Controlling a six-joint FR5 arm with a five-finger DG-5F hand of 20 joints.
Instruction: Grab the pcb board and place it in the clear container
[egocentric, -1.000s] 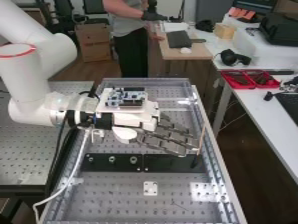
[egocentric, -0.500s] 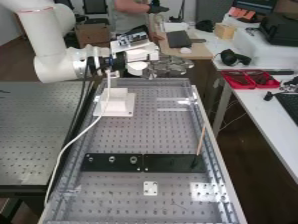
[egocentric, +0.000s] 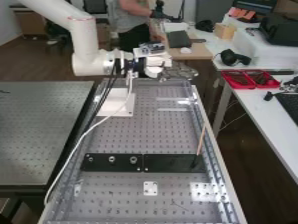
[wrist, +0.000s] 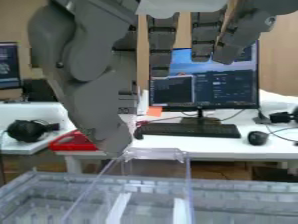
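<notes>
Over the tabletop, by my reckoning, the white arm is at the approach step near the clear container, its hand spread and seemingly empty, a circuit board atop its mount, perhaps not the wanted one, so grasping the right board comes next.

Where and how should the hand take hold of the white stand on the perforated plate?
Probably by its raised block, the hand coming from above to span opposite sides, as it stands narrower than the flat base. Mind the white cable crossing in front.
</notes>
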